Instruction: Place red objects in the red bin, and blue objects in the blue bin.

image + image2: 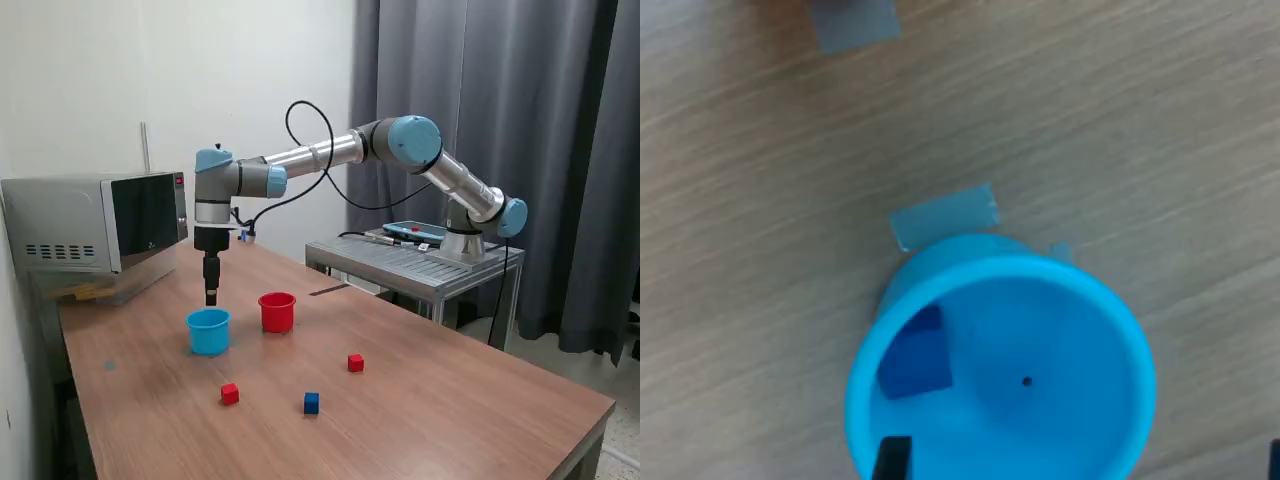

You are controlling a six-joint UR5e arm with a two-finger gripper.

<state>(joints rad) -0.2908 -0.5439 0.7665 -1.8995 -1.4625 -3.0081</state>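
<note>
Jaws [211,298] hover directly above light blue plastic cup [208,331]; grip open. Dark blue cube [915,362] inside cup below jaws. Drop step apparently done. Next: fetch remaining blue cube [311,402] on wooden worktop [450,400], well away from jaws.

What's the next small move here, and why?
Probably lift straight up from the blue cup and head for the loose blue cube. The wrist view shows a blue cube already lying inside the cup, and the gripper hangs just above its rim. The fingers are open. Two red cubes also wait on the table.
</note>
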